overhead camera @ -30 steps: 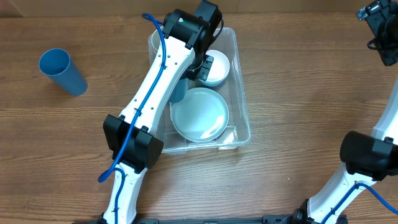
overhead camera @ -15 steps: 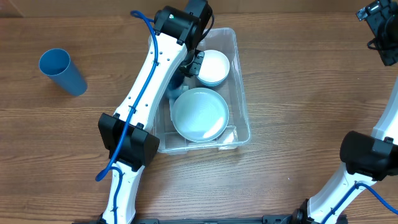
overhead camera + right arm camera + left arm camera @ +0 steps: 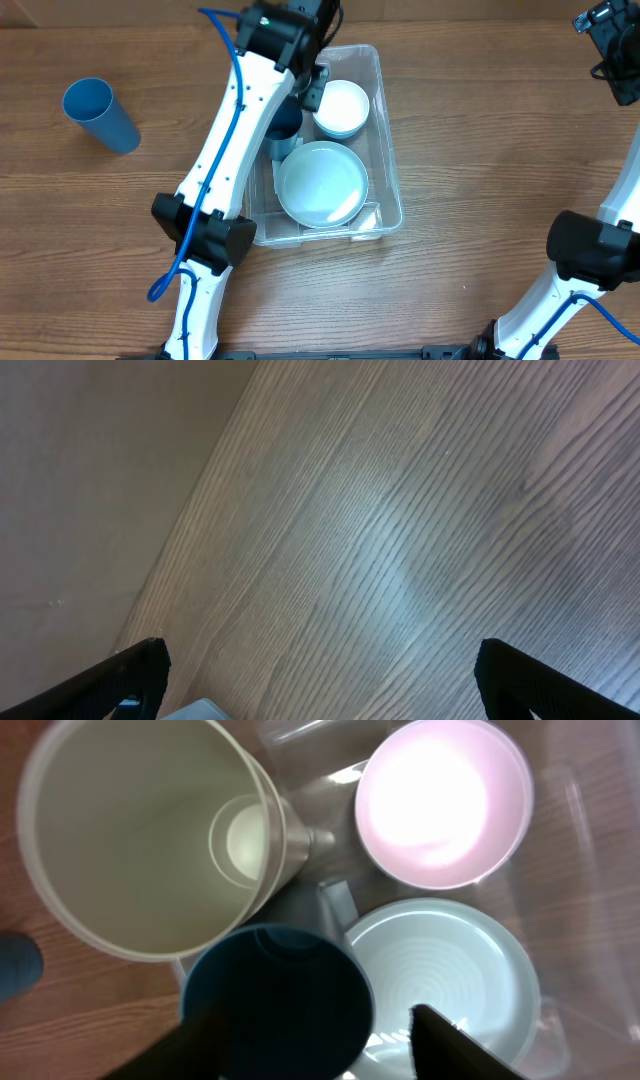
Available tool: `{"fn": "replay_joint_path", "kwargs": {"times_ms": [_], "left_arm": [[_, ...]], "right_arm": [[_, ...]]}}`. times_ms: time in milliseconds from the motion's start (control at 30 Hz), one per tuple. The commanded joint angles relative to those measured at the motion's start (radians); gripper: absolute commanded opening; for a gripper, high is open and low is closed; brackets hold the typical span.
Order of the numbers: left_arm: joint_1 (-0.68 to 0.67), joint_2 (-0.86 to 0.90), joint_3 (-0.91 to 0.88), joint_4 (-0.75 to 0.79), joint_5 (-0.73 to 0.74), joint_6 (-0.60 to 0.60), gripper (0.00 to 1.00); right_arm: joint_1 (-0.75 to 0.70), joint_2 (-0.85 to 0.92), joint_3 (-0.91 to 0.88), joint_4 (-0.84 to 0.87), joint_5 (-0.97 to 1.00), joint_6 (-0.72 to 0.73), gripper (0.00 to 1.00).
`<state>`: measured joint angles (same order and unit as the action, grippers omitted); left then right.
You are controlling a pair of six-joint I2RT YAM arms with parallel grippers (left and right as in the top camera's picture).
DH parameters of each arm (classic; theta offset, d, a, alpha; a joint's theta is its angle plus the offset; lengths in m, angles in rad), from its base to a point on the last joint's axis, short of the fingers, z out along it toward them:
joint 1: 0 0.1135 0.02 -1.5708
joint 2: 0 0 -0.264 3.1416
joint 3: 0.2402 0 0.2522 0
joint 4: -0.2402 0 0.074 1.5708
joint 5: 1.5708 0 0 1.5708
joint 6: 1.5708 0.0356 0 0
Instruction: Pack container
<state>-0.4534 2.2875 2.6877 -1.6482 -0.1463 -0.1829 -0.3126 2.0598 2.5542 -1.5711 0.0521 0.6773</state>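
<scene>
The clear container sits mid-table. In it are a pale bowl, a large pale plate and a dark blue cup standing upright. In the left wrist view a cream cup stands next to the dark blue cup, with the bowl and the plate beside them. My left gripper hovers over the container's far left corner, open, its jaws spread above the blue cup's rim without holding it. My right gripper is open over bare wood at the far right.
A light blue cup stands upright on the wooden table far left of the container. The left arm stretches across the container's left side and hides part of it.
My left gripper has opened and let go of the dark blue cup, then drawn up and back toward the container's far edge. The cup now stands inside. The right arm has not moved.
</scene>
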Motion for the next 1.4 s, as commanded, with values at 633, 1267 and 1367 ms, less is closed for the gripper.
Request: {"fn": "replay_joint_path", "kwargs": {"times_ms": [633,1267,1367], "left_arm": [[0.511,-0.237,-0.214,0.052,-0.160,-0.060,1.00],[0.663,0.055,-0.278,0.260,0.059,0.063,0.04],[0.663,0.053,-0.232,0.194,0.147,0.064,0.04]], "right_arm": [[-0.001,-0.017,0.015,0.002,0.006,0.005,1.00],[-0.001,-0.017,0.015,0.002,0.006,0.005,1.00],[-0.001,-0.017,0.015,0.002,0.006,0.005,1.00]]}}
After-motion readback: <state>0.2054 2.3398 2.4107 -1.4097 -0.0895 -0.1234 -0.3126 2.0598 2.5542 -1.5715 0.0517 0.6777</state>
